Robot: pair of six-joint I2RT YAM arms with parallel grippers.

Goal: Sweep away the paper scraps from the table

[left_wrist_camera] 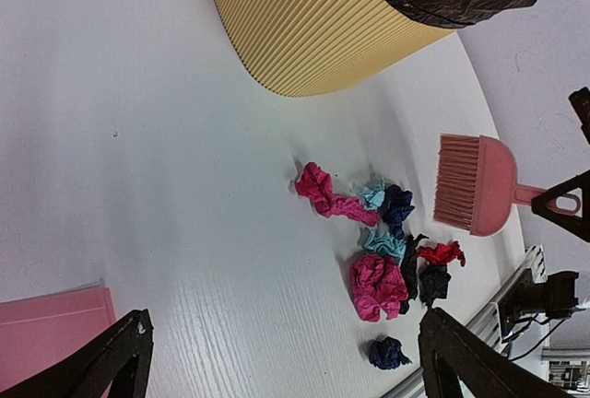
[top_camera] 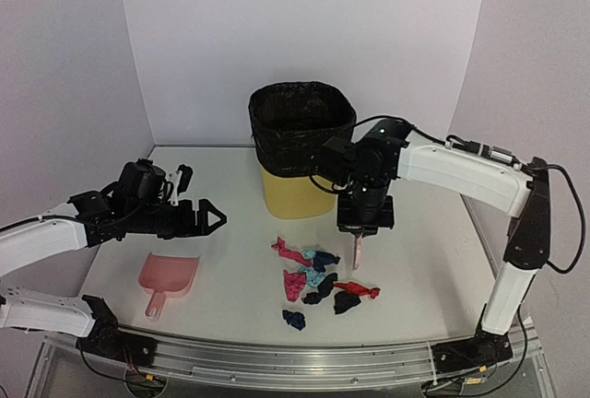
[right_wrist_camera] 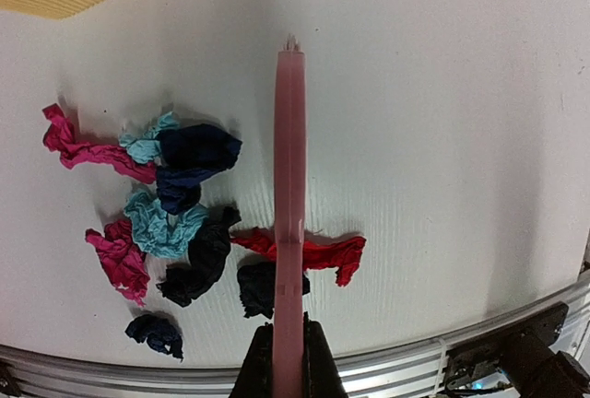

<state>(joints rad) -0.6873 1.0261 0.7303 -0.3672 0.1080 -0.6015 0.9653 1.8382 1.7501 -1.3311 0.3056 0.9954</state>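
Paper scraps (top_camera: pixel 318 280): one loose heap near the middle of the table (top_camera: pixel 424 269), toward the near edge, short of the metal rail (top_camera: pixel 277 359). Colours are pink, red, light blue, navy and black. One navy bit sits apart on the near side of the heap.

Right claw (top_camera: pixel 362 229): fingers together, clamped on the handle of a pink brush (top_camera: pixel 357 252). It hangs above the far right edge of the heap. The brush points down, bristles toward the table. From the wrist view the brush is seen edge-on. Nearly all scraps lie to its left, and one red scrap runs under its line. The bristles do not touch any scrap; cannot tell if they touch the table.

Left claw (top_camera: pixel 210 218): fingers spread wide apart, nothing between them. It hovers over the left side of the table, pointing right toward the heap and well apart from it.

Pink dustpan (top_camera: pixel 169 278): flat on the table, near left, below the left claw, mouth facing away, clear of the scraps.

Yellow bin (top_camera: pixel 297 186) with a black liner: stands far of the heap, just left of the right claw.
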